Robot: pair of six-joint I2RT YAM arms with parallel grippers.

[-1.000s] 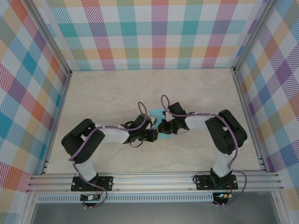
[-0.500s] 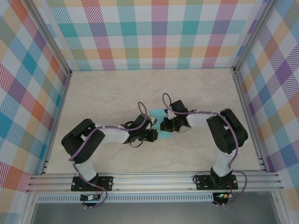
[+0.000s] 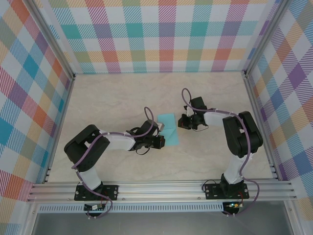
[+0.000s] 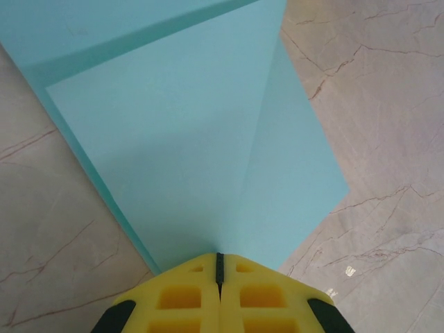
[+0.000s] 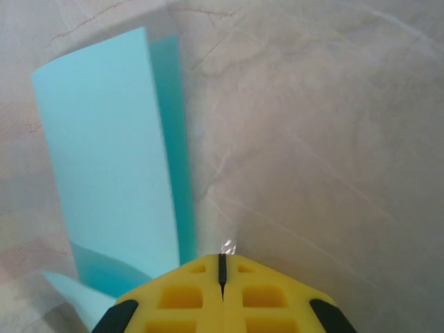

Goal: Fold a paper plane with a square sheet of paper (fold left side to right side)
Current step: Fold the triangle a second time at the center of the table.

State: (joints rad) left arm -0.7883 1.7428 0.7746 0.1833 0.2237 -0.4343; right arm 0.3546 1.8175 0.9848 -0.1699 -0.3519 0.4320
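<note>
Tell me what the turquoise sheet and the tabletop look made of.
Turquoise sheet: thin matte paper, judging by its crisp creases and a lifted flap. Tabletop: beige, veined like marble with a soft sheen; possibly printed laminate, not stone.

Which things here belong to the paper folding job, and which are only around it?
For the job: the partly folded sheet of paper; the left gripper, shut, its tip at the paper's edge; the right gripper, shut, beside the paper.
Only around: the marble table; the checked walls; the metal frame.
</note>
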